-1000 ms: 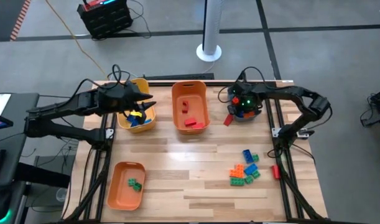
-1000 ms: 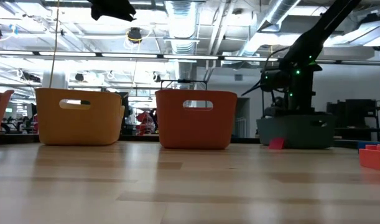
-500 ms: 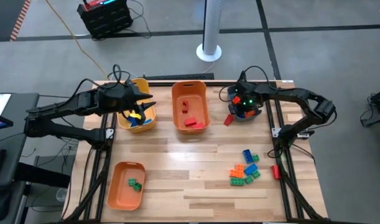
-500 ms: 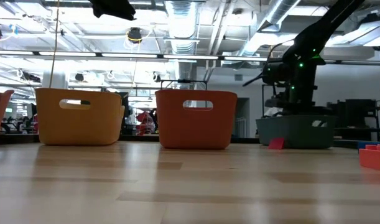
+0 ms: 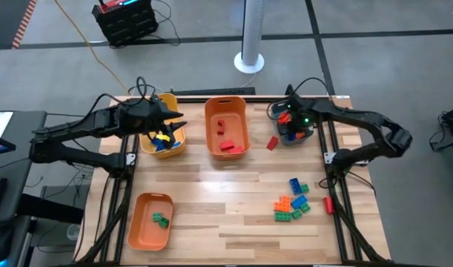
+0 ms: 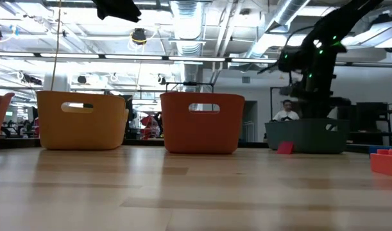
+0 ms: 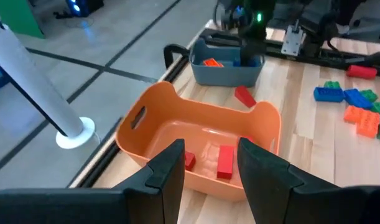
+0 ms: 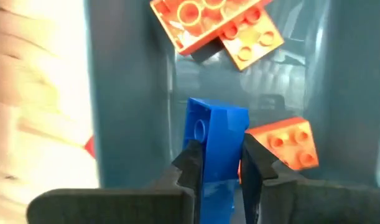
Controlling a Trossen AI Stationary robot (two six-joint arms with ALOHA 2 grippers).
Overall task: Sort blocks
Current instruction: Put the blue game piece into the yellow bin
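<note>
My right gripper is inside the teal bin at the far right, shut on a blue block. Orange blocks lie on the bin floor around it. My left gripper hovers open over the yellow bin at the far left, with nothing between its fingers. A red block lies on the table between the teal bin and the middle orange bin, which holds red blocks. A pile of blue, orange and green blocks lies at the near right. My right gripper pinches the blue block between its two fingers, one on each broad side. The fingers come from above, pointing down into the teal bin. The block stands on end between them. The fingers hide its lower end, so I cannot tell whether it is clear of the bin floor.
A second orange bin with green blocks stands at the near left. A lone red block lies by the right frame rail. Bare wood lies in the table's middle. A person shows in the room behind the teal bin.
My right gripper has risen over the teal bin and shifted slightly toward the table's far edge, while its elbow swung out toward the right edge.
</note>
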